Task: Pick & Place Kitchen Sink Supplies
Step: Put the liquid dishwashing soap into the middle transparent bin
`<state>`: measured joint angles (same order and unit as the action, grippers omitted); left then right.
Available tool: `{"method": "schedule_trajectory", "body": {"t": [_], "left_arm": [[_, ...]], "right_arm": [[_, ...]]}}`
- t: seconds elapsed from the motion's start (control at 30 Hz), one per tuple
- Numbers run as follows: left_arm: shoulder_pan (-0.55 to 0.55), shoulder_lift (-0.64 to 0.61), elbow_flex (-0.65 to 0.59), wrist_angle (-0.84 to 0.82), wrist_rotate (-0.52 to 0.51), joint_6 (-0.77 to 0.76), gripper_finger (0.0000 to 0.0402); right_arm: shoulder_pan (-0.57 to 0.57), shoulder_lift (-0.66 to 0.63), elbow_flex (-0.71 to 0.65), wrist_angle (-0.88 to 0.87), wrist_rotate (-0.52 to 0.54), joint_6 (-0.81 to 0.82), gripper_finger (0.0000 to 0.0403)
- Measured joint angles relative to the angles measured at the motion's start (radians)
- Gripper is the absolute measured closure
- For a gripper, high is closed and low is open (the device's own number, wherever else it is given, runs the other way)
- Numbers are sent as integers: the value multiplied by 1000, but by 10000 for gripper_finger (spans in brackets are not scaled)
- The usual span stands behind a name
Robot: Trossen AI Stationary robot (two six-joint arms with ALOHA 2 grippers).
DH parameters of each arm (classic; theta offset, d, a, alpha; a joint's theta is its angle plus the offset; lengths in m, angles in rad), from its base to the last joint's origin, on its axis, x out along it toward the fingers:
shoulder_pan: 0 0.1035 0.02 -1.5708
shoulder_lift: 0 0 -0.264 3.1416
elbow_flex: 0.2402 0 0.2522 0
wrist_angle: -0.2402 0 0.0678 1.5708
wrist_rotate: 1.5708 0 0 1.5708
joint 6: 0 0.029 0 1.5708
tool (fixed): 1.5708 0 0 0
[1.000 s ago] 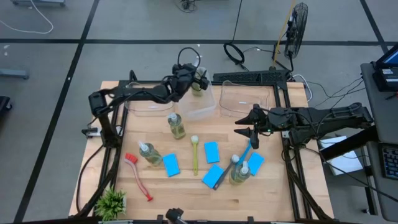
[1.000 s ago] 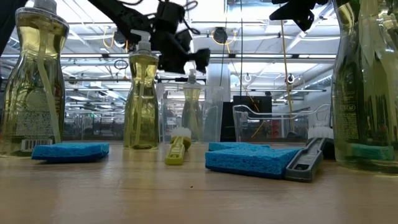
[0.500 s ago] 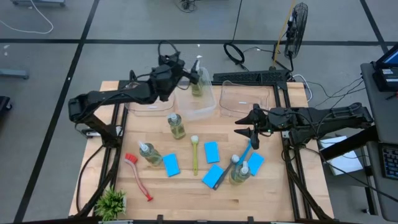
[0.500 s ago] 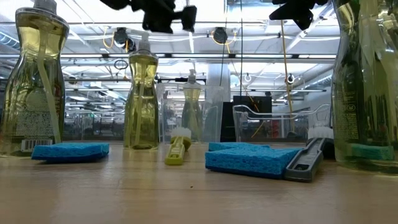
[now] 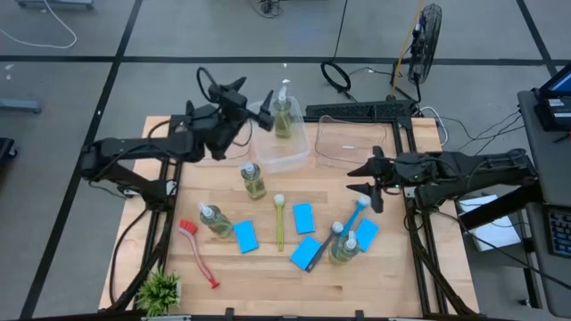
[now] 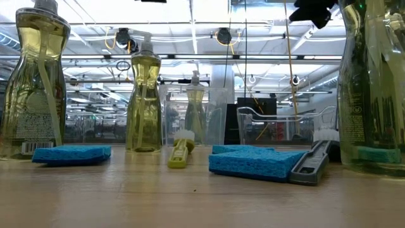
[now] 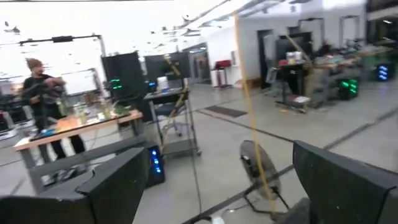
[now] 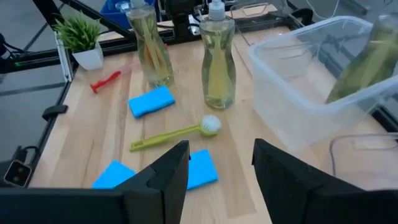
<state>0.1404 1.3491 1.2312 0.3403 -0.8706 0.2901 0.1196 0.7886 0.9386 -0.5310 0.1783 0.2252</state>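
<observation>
One pump bottle (image 5: 284, 116) stands upright in the middle clear tub (image 5: 287, 153). Three more pump bottles (image 5: 253, 180) (image 5: 216, 220) (image 5: 345, 245) stand on the table among several light-blue sponges (image 5: 245, 235). The red brush (image 5: 198, 253), yellow-green brush (image 5: 279, 221) and blue brush (image 5: 354, 217) lie flat on the table. My left gripper (image 5: 252, 101) hangs open and empty, high up just left of the middle tub. My right gripper (image 5: 364, 179) hovers open and empty above the blue brush's head; in the right wrist view its gap (image 8: 221, 171) faces the sponges and yellow-green brush (image 8: 177, 132).
Clear tubs stand at the far left (image 5: 212, 150) and far right (image 5: 352, 143) of the middle one. A potted plant (image 5: 161, 290) sits at the near left corner. Beyond the table a fan (image 5: 426, 45) stands, and a person (image 7: 40, 87) shows at a distant bench.
My left gripper, open throughout, has drawn away from the bottle in the middle tub, rising and going toward the table's left edge, out of the low view. The bottle stays upright in the tub. My right gripper has shifted slightly toward the right edge and rolled a little.
</observation>
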Motion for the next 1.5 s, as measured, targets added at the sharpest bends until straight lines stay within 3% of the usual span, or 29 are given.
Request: {"method": "schedule_trajectory", "body": {"t": [0.27,0.5,0.73,0.93,1.17,1.5], "left_arm": [[-128,-26,29,-125,3,-32,9],[-197,-24,160,-465,-48,-233,9],[-232,-23,233,-650,-44,-380,9],[-243,-13,234,-695,37,-465,9],[-239,3,234,-884,169,-670,9],[-252,-4,234,-1096,163,-832,9]], "right_arm": [[0,-126,-4,-44,-51,-34,236],[0,-220,-105,18,-52,-30,236],[0,-301,-224,100,-53,10,236],[0,-357,-266,130,-53,29,236],[0,-400,-289,177,-51,48,236],[0,-402,-289,176,-50,51,236]]}}
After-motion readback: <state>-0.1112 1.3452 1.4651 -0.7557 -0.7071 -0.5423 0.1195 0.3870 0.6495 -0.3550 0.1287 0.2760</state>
